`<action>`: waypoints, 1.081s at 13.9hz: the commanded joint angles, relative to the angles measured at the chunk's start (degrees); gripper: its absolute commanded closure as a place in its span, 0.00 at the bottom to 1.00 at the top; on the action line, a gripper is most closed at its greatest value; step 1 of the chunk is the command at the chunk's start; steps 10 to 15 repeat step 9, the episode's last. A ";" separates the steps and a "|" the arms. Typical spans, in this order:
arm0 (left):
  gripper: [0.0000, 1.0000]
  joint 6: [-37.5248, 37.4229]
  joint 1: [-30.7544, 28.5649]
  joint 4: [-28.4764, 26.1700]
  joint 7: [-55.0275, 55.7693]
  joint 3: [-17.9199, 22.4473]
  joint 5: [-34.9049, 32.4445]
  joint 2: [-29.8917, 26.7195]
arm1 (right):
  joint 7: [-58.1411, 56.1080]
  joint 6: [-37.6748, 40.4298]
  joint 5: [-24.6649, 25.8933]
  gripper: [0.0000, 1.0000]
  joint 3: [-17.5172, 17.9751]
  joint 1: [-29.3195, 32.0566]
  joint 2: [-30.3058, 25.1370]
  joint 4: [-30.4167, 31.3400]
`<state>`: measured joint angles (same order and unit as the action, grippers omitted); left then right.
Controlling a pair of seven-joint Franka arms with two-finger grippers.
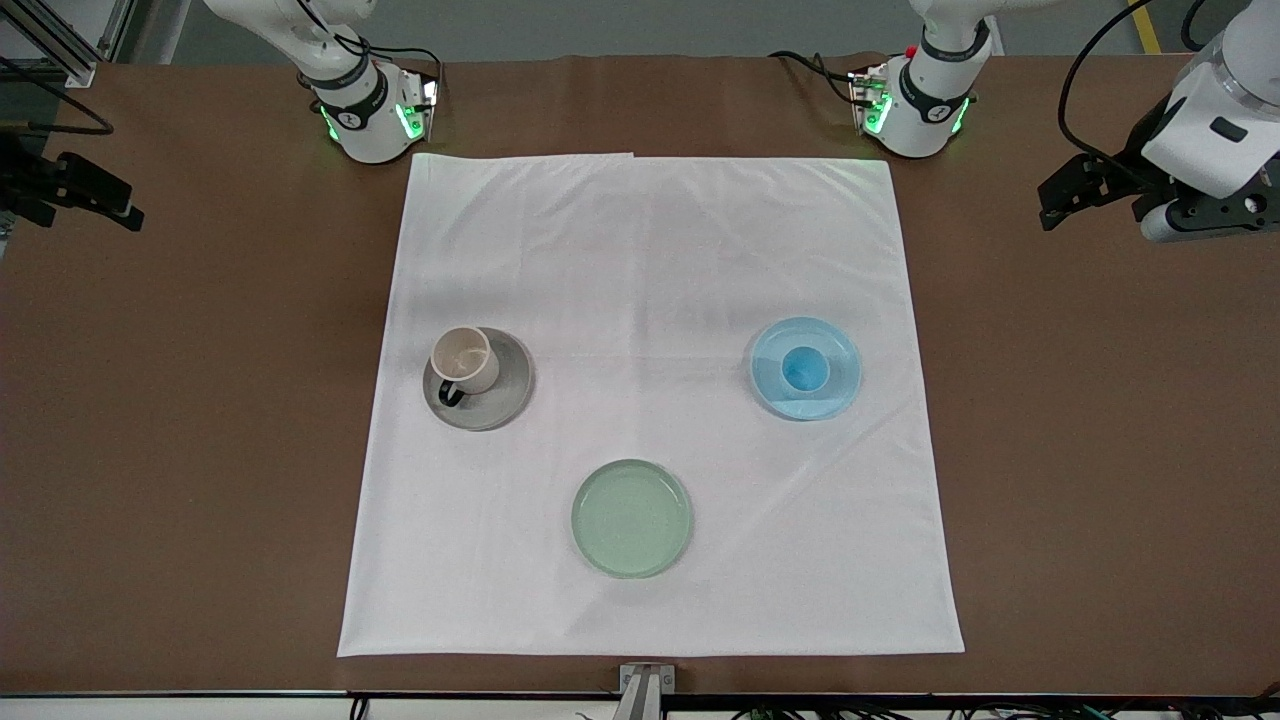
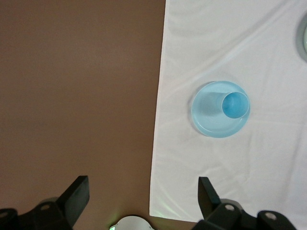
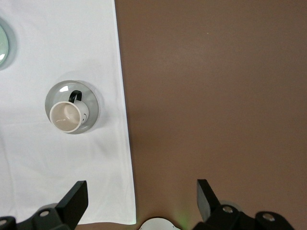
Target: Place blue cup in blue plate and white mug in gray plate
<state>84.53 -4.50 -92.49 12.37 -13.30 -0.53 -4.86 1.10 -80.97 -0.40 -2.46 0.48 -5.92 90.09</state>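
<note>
The blue cup (image 1: 803, 368) stands upright in the blue plate (image 1: 838, 396) on the white cloth, toward the left arm's end. It also shows in the left wrist view (image 2: 235, 104), in the plate (image 2: 206, 118). The white mug (image 1: 463, 358) stands upright on the gray plate (image 1: 506, 402) toward the right arm's end, its black handle toward the front camera. The right wrist view shows the mug (image 3: 66, 117) and the plate (image 3: 91, 102). My left gripper (image 1: 1072, 196) (image 2: 142, 194) is open and empty over bare table off the cloth. My right gripper (image 1: 82, 196) (image 3: 141, 194) is open and empty over bare table at the other end.
A pale green plate (image 1: 632, 518) lies on the white cloth (image 1: 650, 250), nearer to the front camera than the other two plates. The brown table (image 1: 1100, 450) surrounds the cloth. The arm bases (image 1: 365, 115) stand along the table's back edge.
</note>
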 commanded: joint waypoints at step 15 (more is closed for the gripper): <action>0.00 1.08 -0.42 -0.58 -0.86 0.38 0.44 -1.03 | -0.40 1.61 -1.45 0.00 -0.52 0.05 -1.64 -1.58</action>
